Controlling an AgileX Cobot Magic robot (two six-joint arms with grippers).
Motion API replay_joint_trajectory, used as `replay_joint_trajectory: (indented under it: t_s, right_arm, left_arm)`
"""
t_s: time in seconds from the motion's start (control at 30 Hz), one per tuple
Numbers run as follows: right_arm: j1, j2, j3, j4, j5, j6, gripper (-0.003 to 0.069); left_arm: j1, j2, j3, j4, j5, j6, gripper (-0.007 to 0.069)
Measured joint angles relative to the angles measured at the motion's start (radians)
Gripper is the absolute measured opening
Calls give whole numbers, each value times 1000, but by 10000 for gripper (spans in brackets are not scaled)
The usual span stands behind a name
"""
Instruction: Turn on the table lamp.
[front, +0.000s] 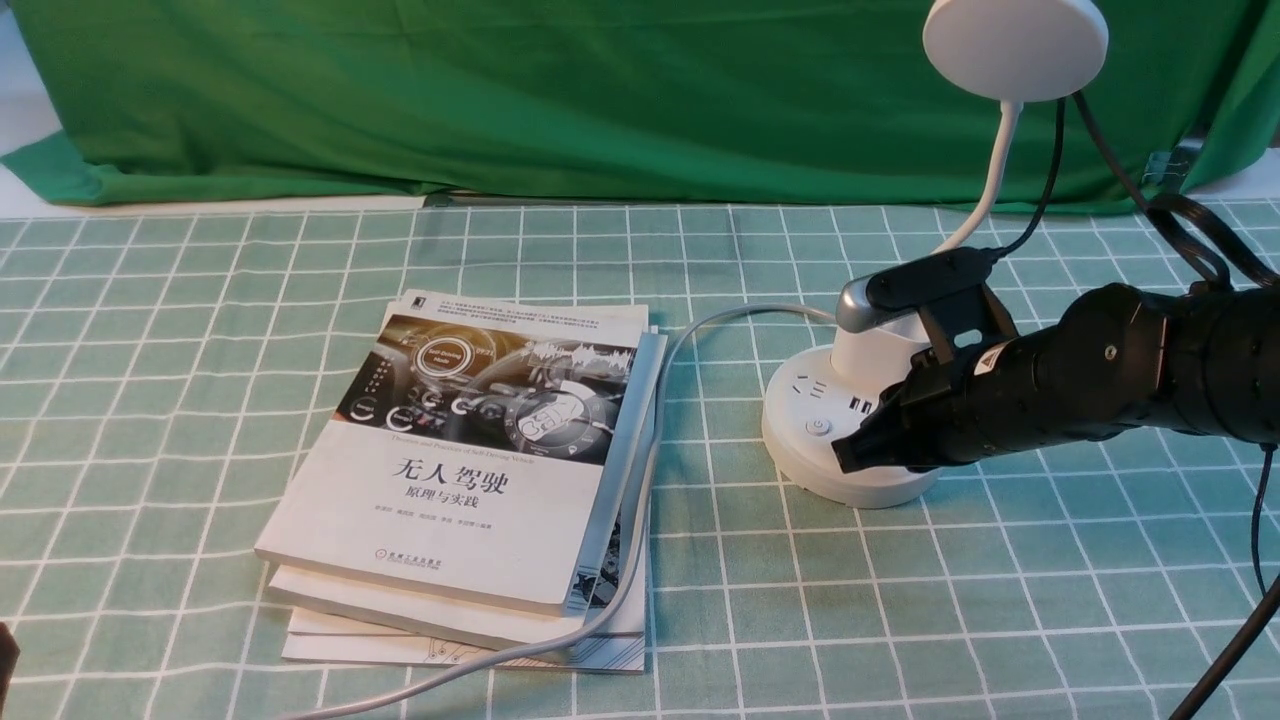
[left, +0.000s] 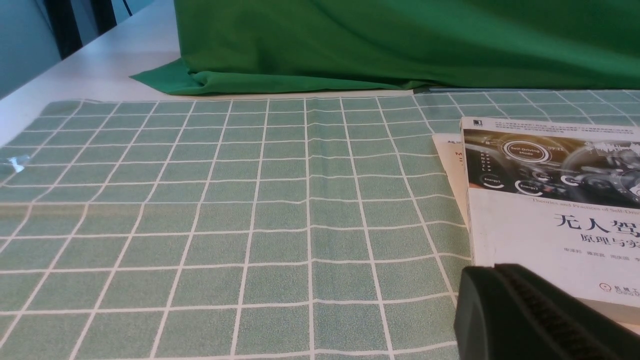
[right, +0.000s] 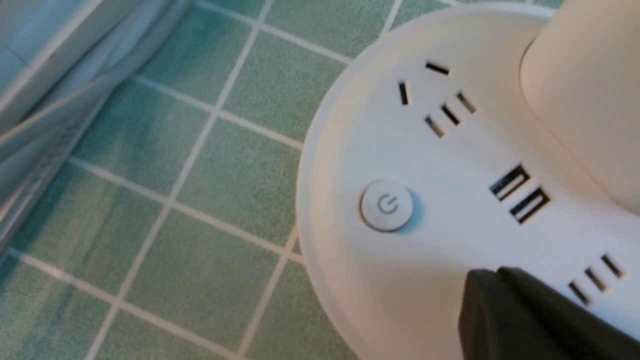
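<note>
Two claws (left: 492, 270) (right: 495, 272), one lamp (front: 850, 430), one power button (right: 387, 205).

1 lamp (front: 855, 440), 1 power button (right: 386, 205), 2 USB ports (right: 520, 193), 1 patterned cloth (front: 800, 620), 1 green curtain (front: 600, 100).

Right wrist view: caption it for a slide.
Shut gripper over the lamp's base, beside the power button.

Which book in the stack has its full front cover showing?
The top one, the self-driving book with the dark dashboard photo above a white title area; the books under it show only edges and strips.
</note>
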Motion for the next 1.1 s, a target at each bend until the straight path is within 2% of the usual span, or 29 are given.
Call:
replay_joint_trajectory:
  t_s: [0.8, 0.93, 1.1]
  right_arm:
    - [0, 17, -17, -22, 5, 25, 38]
    - [-10, -109, 5, -25, 85, 36, 38]
    - [-36, -321, 57, -27, 62, 53, 38]
  left_arm:
    - [0, 0, 0, 0, 0, 0, 21]
    - [0, 0, 0, 0, 0, 0, 21]
    - [0, 0, 0, 0, 0, 0, 21]
